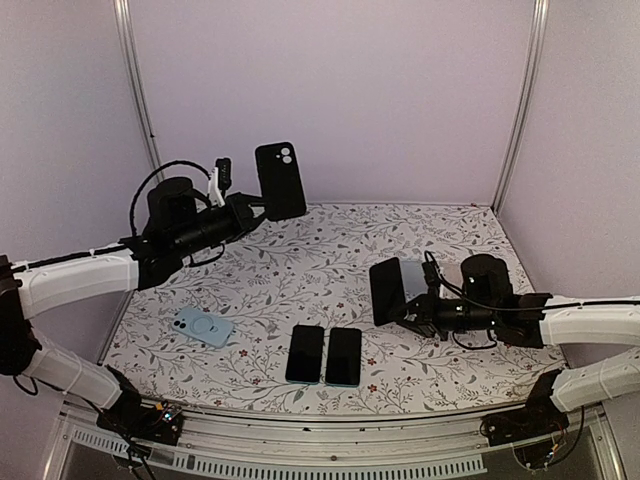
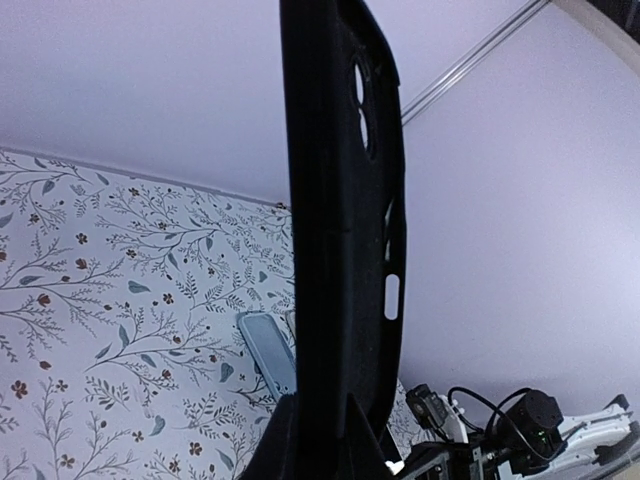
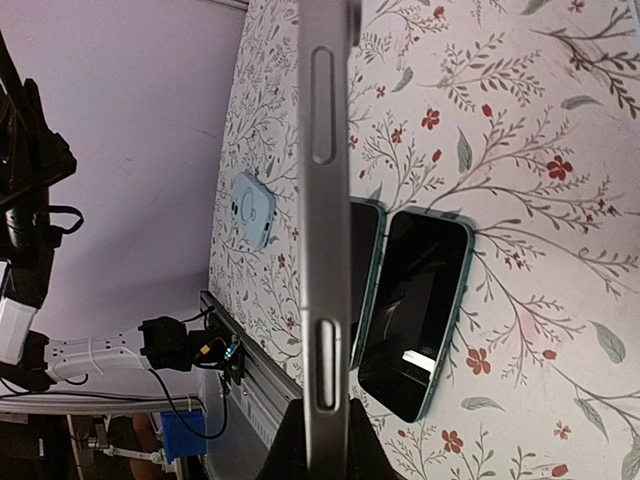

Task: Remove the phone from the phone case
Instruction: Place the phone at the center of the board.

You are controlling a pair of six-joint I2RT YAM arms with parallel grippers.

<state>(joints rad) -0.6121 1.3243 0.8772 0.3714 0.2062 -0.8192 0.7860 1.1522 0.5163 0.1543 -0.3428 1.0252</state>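
Black phone case, empty: matte, rounded corners, a camera cut-out with two round lens holes at its upper end. It is held in the air over the far left of the desk with its long axis upright. The left jaws are closed on its lower end, and the left wrist view shows it edge-on with slot openings along the side. The phone is well apart at the right, dark-faced and upright on end. The right jaws are clamped on its lower end, and its slim silver metal edge with elongated buttons faces the wrist camera. On the floral-printed desk lie two teal-edged phones, flat and side by side, and to their left a light blue case.
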